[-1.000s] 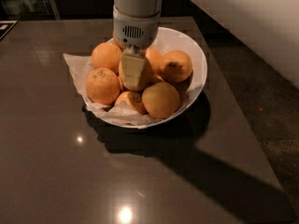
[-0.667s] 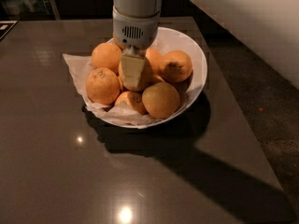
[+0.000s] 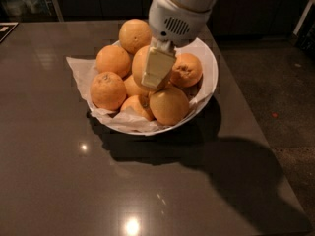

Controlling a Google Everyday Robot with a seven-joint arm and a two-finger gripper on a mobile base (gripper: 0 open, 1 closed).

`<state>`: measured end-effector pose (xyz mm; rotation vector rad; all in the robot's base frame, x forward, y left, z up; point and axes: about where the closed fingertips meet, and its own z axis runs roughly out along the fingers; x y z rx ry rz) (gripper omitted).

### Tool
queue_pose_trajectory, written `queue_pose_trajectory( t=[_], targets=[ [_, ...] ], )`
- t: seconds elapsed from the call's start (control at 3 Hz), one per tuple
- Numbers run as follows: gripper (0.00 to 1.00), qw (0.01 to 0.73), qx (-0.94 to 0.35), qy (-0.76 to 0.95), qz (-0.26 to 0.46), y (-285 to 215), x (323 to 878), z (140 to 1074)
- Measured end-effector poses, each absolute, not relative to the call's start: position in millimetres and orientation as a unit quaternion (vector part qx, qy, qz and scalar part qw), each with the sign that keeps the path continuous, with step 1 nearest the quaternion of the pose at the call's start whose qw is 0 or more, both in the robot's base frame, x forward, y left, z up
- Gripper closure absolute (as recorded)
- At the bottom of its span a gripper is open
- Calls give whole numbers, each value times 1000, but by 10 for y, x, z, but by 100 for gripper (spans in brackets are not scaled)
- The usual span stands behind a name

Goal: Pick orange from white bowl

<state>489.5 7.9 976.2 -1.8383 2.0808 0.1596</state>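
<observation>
White bowl on desk, heaped with fruit. Claw down in the heap, seemingly closed on orange; far finger hidden.

White vented wrist, cream tool just beneath.

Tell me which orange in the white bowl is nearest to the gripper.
The smooth orange in the middle of the pile in the white bowl: the gripper partly covers it, while the other oranges lie around it.

Gripper jaws around orange in white bowl
</observation>
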Motion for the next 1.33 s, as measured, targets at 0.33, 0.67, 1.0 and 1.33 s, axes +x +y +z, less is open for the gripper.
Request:
queue_pose_trajectory(
  t=[0.33,0.67,1.0,1.33],
  targets=[
    [100,228,-642,728,84,-92,4701,10015],
    [100,267,-648,707,94,-151,4508,10293],
    [100,292,-658,687,93,-170,4290,10525],
    [100,313,-666,672,85,-161,4044,10705]
  ],
)
